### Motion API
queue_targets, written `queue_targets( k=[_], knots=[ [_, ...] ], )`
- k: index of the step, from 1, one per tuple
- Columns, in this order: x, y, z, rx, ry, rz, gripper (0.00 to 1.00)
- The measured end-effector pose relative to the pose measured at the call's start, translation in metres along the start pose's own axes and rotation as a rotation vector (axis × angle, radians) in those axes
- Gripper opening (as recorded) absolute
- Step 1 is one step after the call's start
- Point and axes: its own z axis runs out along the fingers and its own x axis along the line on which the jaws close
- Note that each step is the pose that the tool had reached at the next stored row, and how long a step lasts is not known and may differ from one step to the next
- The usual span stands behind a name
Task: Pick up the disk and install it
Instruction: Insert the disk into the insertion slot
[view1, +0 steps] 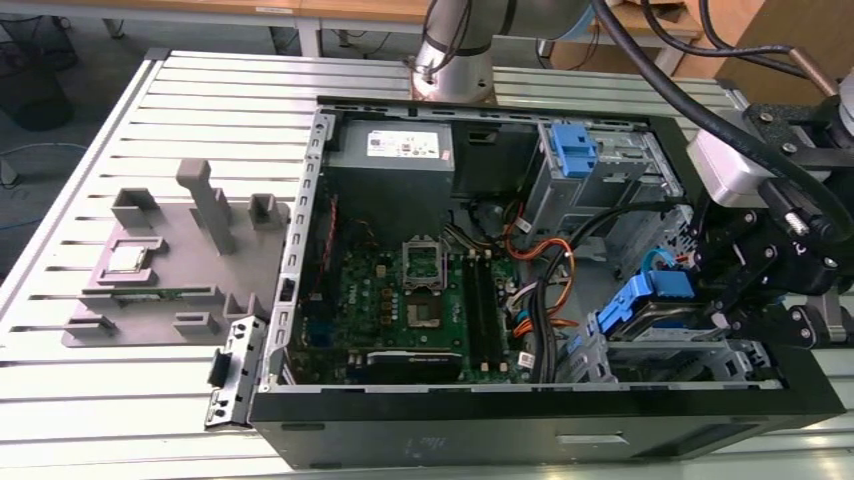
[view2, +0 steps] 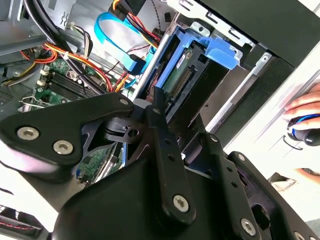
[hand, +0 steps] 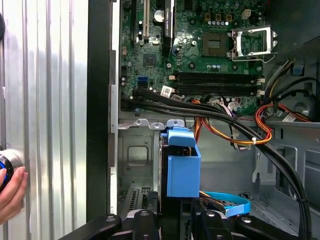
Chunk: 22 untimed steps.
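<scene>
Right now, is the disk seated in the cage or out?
Not seated: the disk stands tilted, sticking up out of the cage, gripped between the jaws.

COUNT | 1 open black metal computer case (view1: 534, 440) | 1 green motherboard (view1: 387, 300) | 1 grey rectangular power-supply box (view1: 394, 150) | 1 blue-railed silver disk (view1: 654, 300) | 1 bare blue plastic bracket (view1: 571, 150) | 1 grey plastic fixture tray (view1: 147, 270) | 1 black claw (hand: 175, 217) | 1 person's hand (hand: 10, 192) | 1 slatted aluminium tabletop (view1: 80, 400)
</scene>
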Motion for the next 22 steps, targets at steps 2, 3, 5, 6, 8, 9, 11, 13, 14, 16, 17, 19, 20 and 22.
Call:
queue_targets(
  k=[2,3,5,6,8,9,11,13,14,16,17,19,20,22],
  knots=[
    [0.0000,0.0000,0.0001,0.0000,-0.0001,0.000,0.35],
    [0.0000,0.0000,0.0002,0.0000,-0.0001,0.000,0.35],
    [0.0000,0.0000,0.0003,0.0000,-0.0002,0.000,0.35],
    [0.0000,0.0000,0.0000,0.0000,-0.0004,0.000,0.35],
    [0.0000,0.0000,-0.0027,0.0000,-0.0028,0.000,0.35],
    [-0.0001,0.0000,-0.0060,0.0001,-0.0016,0.000,0.35],
    [-0.0006,-0.0002,-0.0139,0.0000,-0.0008,0.000,0.35],
    [-0.0007,-0.0002,-0.0139,0.0000,-0.0011,0.000,0.35],
    [-0.0005,-0.0002,-0.0139,0.0000,-0.0013,0.000,0.35],
    [0.0016,-0.0003,-0.0139,0.0000,-0.0026,0.000,0.35],
    [0.0016,-0.0003,-0.0140,0.0000,-0.0028,0.000,0.36],
    [0.0015,-0.0003,-0.0141,0.0000,-0.0029,0.000,0.42],
    [0.0015,-0.0003,-0.0141,0.0000,-0.0031,0.000,0.48],
    [0.0015,-0.0003,-0.0141,0.0000,-0.0029,0.000,0.48]
  ],
)
